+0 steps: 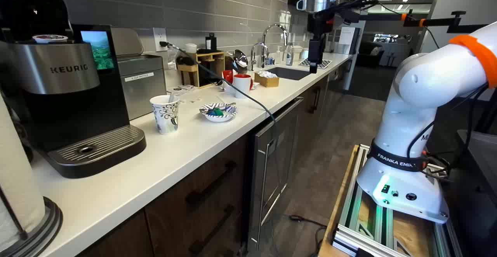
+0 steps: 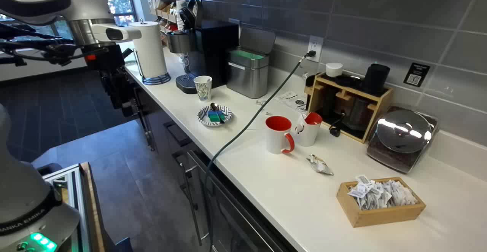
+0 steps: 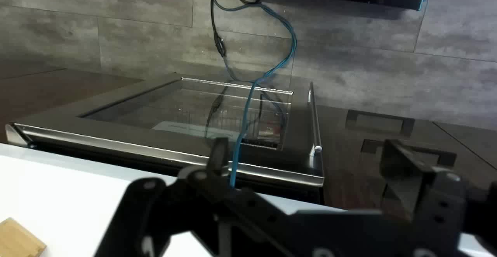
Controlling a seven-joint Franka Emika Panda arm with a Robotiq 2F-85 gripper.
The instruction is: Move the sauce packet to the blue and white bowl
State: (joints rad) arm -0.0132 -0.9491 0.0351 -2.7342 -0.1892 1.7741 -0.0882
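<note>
Either side of the red-handled mug (image 2: 274, 141), in an exterior view
Well left hangs the tool (image 2: 125, 106), jaws spread wide; nearer left, the blue and white bowl (image 2: 203, 115); just right, the sauce packet (image 2: 320, 165), on the counter (image 2: 304, 202).

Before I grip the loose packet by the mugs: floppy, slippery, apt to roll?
The packet is probably floppy, as its surface looks creased. Its shiny patches suggest it might slip in a loose pinch. Rolling seems unlikely, given its irregular, crumpled shape on the counter.
</note>
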